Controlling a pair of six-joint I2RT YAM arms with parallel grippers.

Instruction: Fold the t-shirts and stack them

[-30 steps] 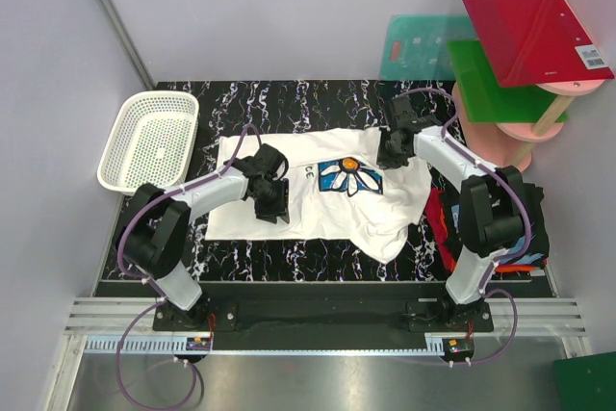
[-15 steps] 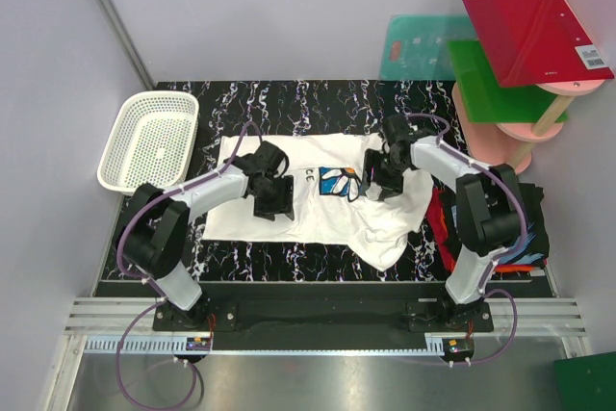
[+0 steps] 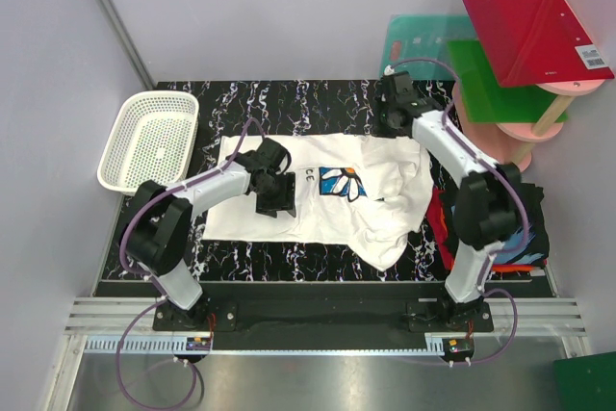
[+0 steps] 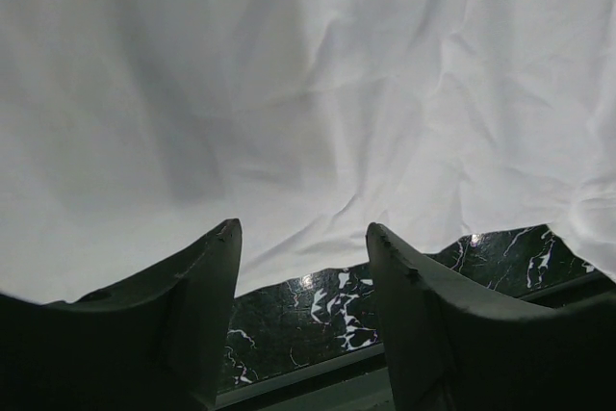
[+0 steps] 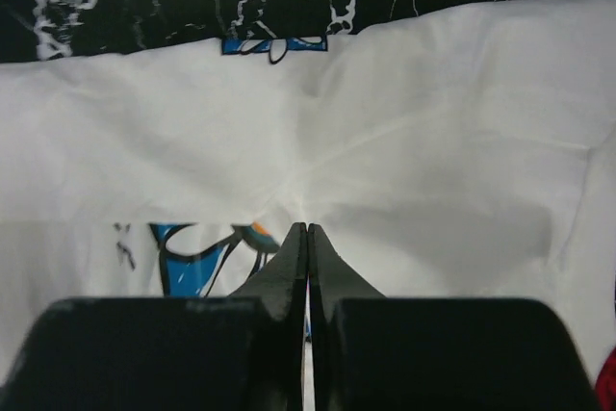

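Right end effector: I read its jaws as fully closed, the tips empty above the white t-shirt, with creases in the cloth below. It sits at the shirt's far right corner, where a blue neck label shows at the cloth's far edge. Left end effector: jaws spread partway, nothing between them. It hovers over the shirt's left half, with an edge of the cloth and a strip of worktop visible in the gap; I cannot tell whether the tips touch the cloth. The white t-shirt lies mostly flat across the middle of the black marbled worktop, its blue daisy print with orange centre facing up. Its left half is smooth and its right half rumpled and bunched, with one flap trailing toward the near edge. Red-orange t-shirt: crumpled at the worktop's right edge, just beside the white one, partly hidden behind the right arm. White mesh basket: at the worktop's far left corner, apart from the shirt. Coloured plastic boards: red, green and teal, on a pink stand beyond the far right corner.
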